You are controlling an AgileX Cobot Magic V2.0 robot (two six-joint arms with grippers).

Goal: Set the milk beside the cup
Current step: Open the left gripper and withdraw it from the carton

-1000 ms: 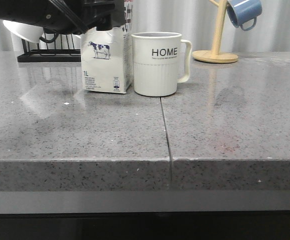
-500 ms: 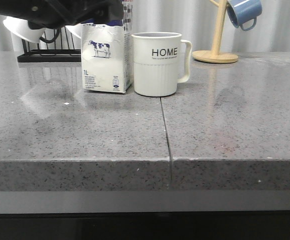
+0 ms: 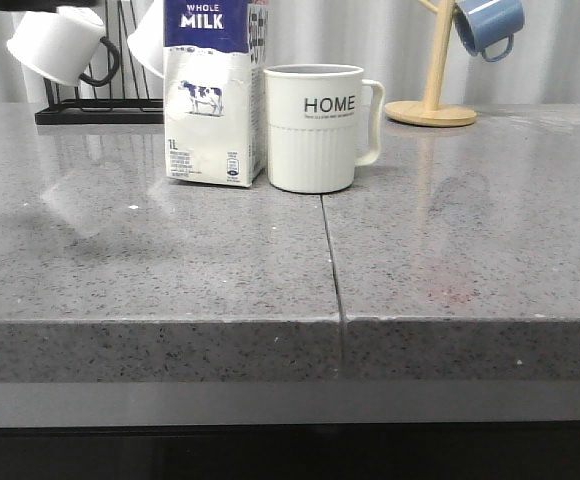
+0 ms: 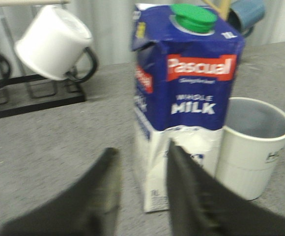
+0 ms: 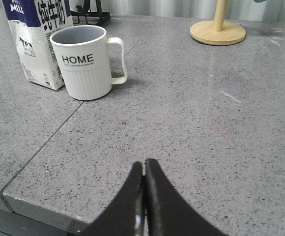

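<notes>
The milk [image 3: 213,100], a tall white carton with a dark blue top and a cow picture, stands upright on the grey counter, right beside the cup [image 3: 314,127]. The cup is a cream-white ribbed mug marked "HOME" with its handle to the right. Both also show in the left wrist view, the milk [image 4: 184,98] and the cup [image 4: 253,142], and in the right wrist view, the milk [image 5: 37,39] and the cup [image 5: 83,61]. My left gripper [image 4: 141,152] is open and empty, raised and drawn back from the milk. My right gripper [image 5: 143,164] is shut and empty, above the counter's front edge.
A black rack [image 3: 95,110] at the back left holds white mugs with black handles [image 3: 60,45]. A wooden mug tree [image 3: 432,95] at the back right carries a blue mug [image 3: 488,25]. A seam [image 3: 332,260] runs down the counter.
My left arm has lifted up and away from the milk, out of the front view. The milk stays standing beside the cup, its blue top now uncovered.
</notes>
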